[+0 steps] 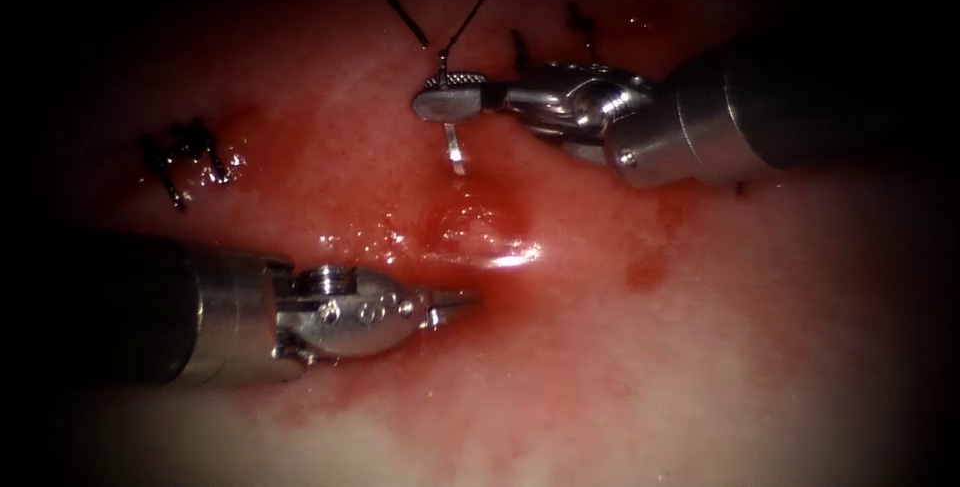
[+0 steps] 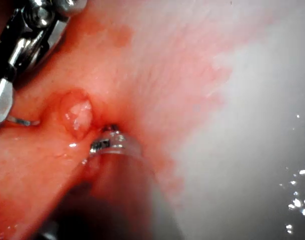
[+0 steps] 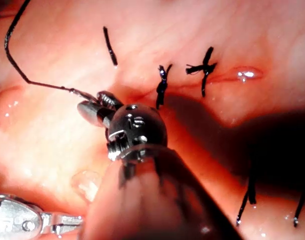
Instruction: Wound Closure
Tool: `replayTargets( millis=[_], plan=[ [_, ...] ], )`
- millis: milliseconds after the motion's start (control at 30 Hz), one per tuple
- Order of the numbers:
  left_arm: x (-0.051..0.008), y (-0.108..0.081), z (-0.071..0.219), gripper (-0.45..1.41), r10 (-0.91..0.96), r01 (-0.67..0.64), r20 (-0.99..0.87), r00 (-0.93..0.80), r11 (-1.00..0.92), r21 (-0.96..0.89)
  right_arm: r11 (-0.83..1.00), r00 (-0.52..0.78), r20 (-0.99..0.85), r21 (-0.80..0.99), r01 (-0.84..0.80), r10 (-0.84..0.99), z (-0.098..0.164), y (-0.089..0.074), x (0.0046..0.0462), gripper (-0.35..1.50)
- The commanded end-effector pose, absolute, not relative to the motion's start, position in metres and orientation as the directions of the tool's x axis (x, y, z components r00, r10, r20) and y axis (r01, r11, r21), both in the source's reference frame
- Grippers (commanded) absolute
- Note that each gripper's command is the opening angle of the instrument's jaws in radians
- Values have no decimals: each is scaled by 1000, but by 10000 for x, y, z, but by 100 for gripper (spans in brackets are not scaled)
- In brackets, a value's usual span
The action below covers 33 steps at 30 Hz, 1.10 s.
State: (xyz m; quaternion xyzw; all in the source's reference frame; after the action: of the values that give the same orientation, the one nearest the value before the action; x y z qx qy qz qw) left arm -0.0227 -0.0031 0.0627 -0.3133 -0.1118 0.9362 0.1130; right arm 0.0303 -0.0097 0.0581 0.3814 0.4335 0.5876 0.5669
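Steel glints at the right tool (image 1: 447, 99), whose jaws I have closed across the needle (image 1: 455, 147) near its thread end. The needle's curve hangs below the jaws, and its lower end meets the tissue (image 1: 700, 347) just above the raised, wet lip of the cut (image 1: 470, 232); I cannot tell whether the point is in the tissue or only touching it. The thread (image 1: 470, 12) runs up from the jaws toward the far edge of the endoscope view.

My left tool (image 1: 452, 304) lies low, tip at the near side of the cut, pressed against the reddened surface. Whether its jaws are parted or closed I cannot tell, and I see nothing in them.

Progress, as I judge it: knotted stitches (image 1: 185, 157) already sit at the left, and more dark stitches with cut ends (image 3: 202, 70) show beyond the right tool in its wrist view. The stretch of cut between the two tools gapes, pale flesh showing in the left wrist view, ringed by red fluid (image 1: 650, 272). So the ends look closed and the middle is left to stitch.
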Motion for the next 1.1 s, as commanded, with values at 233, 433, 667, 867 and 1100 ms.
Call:
replayTargets(
  millis=[233, 433, 667, 867, 1100],
  plan=[
    [-233, -42, 631, -15, 282, -139, -557, -781, -948, -286, -116, -86, 87, 898, -425, 992, 586, -102, 302, -35],
    [-233, -42, 631, -15, 282, -139, -557, -781, -948, -286, -248, -141, 206, 867, -433, 968, 588, -99, 295, -35],
    [-234, -43, 630, -15, 282, -139, -557, -781, -948, -286, -398, -193, 349, 834, -382, 917, 591, -95, 295, -35],
    [-234, -42, 630, -16, 282, -139, -557, -781, -948, -286, -496, -160, 470, 807, -322, 868, 588, -106, 299, -35],
    [-234, -43, 630, -16, 282, -138, -555, -783, -948, -287, -585, -129, 572, 775, -239, 810, 585, -113, 300, -35]
  ],
)
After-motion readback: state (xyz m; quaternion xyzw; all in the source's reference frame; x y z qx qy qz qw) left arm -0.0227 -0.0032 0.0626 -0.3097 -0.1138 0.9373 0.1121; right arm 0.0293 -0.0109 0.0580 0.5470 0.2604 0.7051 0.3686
